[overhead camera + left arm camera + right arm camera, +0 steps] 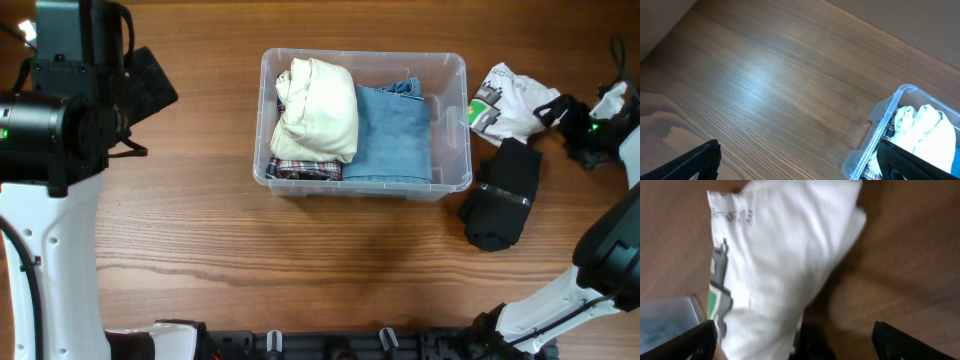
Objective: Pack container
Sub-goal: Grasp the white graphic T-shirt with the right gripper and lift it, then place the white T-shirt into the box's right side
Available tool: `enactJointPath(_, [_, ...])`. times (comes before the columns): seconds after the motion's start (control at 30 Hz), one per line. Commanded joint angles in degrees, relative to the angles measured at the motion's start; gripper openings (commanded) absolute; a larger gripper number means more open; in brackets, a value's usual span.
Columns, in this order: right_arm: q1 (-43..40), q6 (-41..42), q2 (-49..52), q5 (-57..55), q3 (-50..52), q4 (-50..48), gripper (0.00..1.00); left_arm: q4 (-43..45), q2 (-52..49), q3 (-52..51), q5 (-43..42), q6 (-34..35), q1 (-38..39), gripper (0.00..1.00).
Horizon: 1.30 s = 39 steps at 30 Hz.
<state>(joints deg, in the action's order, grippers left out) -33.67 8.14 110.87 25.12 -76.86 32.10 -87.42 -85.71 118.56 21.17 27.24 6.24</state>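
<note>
The wooden table (300,250) fills every view; on it, just behind the centre in the overhead view, stands the container (452,130), a clear bin with its long side across the table and no lid on it; folded blue denim (393,135) fills its right half, with a bare strip of clear floor along the right wall; a cream garment (315,110) is bundled over the left half, and under its near edge a plaid cloth (300,168) shows against the front wall; just to the right of the bin a black garment (500,195) lies on the wood, and behind it, touching it, a crumpled white printed shirt (510,100); the left gripper (800,165) hangs above bare table to the left of the bin, fingers spread wide and holding nothing; the right gripper (795,342) hovers over the white shirt, its fingers likewise parted and empty, though its wrist view is blurred and the dark patch below the shirt is probably the black garment.
</note>
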Motion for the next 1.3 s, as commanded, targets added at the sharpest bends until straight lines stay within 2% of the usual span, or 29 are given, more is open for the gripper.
enactJointPath(0.0, [0.55,6.08,4.15,1.51,0.48,-3.34,1.0,0.11,-0.15,0.37,0.33,-0.04,-0.37,1.0])
enactJointPath(0.13, [1.88,11.37,8.72,1.92,0.48,-6.47,0.98,0.11,-0.15,0.37,0.33,-0.04,-0.37,1.0])
enactJointPath(0.23, [3.8,12.9,10.45,2.45,0.48,-8.26,0.9,0.13,-0.15,0.37,0.33,-0.04,-0.37,1.0])
enactJointPath(0.3, [5.31,12.92,10.45,2.54,0.48,-9.75,0.78,0.13,-0.15,0.37,0.33,-0.04,-0.37,1.0])
enactJointPath(0.4, [6.67,15.56,10.43,1.25,0.46,-11.08,0.51,0.13,-0.15,0.37,0.33,-0.04,-0.37,1.0])
enactJointPath(0.43, [6.64,16.83,10.29,1.53,0.33,-10.91,0.38,0.11,-0.15,0.37,0.33,-0.04,-0.37,1.0])
enactJointPath(0.5, [6.12,17.77,8.79,2.51,0.2,-9.62,0.24,0.11,-0.15,0.37,0.33,-0.04,-0.37,1.0])
enactJointPath(0.63, [5.84,14.88,1.84,6.71,0.2,-7.63,0.22,0.13,-0.15,0.37,0.33,-0.04,-0.37,1.0])
enactJointPath(0.83, [7.3,9.6,-20.68,21.86,0.2,-4.26,0.15,0.11,-0.15,0.37,0.33,-0.04,-0.37,1.0])
enactJointPath(0.9, [8.7,8.9,-25.88,23.56,0.2,-2.97,0.1,0.11,-0.15,0.37,0.33,-0.04,-0.37,1.0])
enactJointPath(1.0, [13.57,5.95,-30.69,28.11,0.22,-0.87,0.1,0.11,-0.15,0.37,0.33,-0.04,-0.37,1.0])
enactJointPath(1.13, [22.91,1.81,-29.51,26.58,0.72,2.12,0.1,0.11,-0.17,0.37,0.33,-0.04,-0.37,1.0])
enactJointPath(1.27, [32.63,0.98,-23.41,13.84,0.76,3.87,0.09,0.11,-0.15,0.37,0.33,-0.04,-0.37,1.0])
